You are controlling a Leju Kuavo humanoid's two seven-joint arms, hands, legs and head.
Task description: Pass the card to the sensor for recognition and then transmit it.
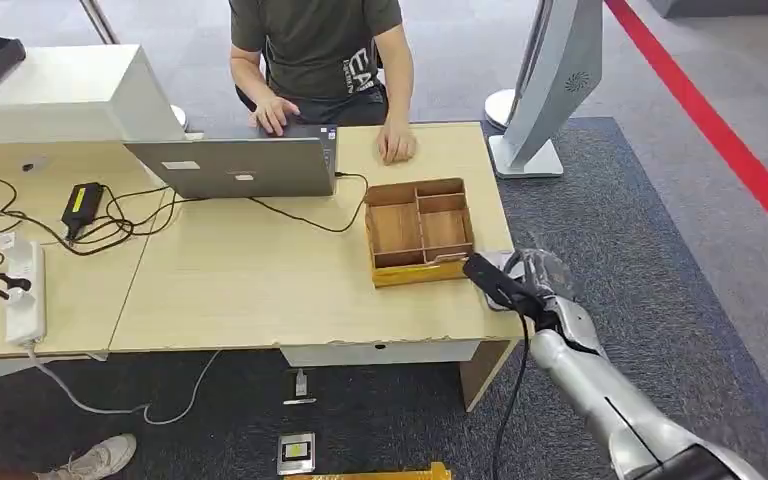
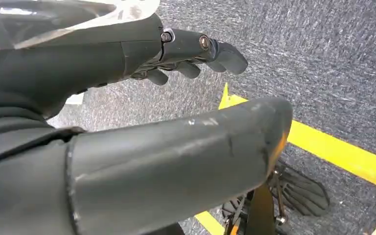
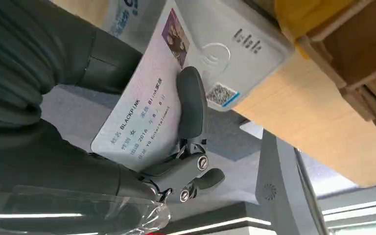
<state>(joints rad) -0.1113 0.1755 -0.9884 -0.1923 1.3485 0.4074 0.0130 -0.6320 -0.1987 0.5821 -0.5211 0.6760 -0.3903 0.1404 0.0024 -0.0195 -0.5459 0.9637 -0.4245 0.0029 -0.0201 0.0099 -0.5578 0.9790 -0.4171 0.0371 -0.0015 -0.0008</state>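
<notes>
Across the middle of the head view, a pale wooden desk (image 1: 260,290), long enough to seat a person (image 1: 315,50) at the far side, both of that person's hands resting by an open laptop (image 1: 240,165). Probably seated there to receive what gets handed over, judging by the task.

Near the desk's right end, a shallow wooden tray (image 1: 418,230) split into compartments, all of them bare wood.

Just beside the tray's near corner, at the desk's edge, the right hand (image 1: 520,285) at the end of a silver arm reaching up from below. Placed there, it seems, because the sensor sits at that corner.

Down over grey carpet and yellow floor tape, the left hand (image 2: 127,98), holding nothing, thumb and fingers apart, apparently idle.

Close up from the right wrist: a white box-shaped sensor (image 3: 230,49) with a wave symbol and a small code sticker on its face, lying on the desk against the tray. Over it, a pale printed card (image 3: 142,112) with a small photo, one end overlapping the sensor's face; touching or hovering, impossible to tell. Printed side turned away from the sensor.

Dark fingers (image 3: 192,98) pressed across the card's printed face, pinching it against the thumb, the photo end left free to reach the reader. Recognition step apparently in hand; handing over not yet done.
</notes>
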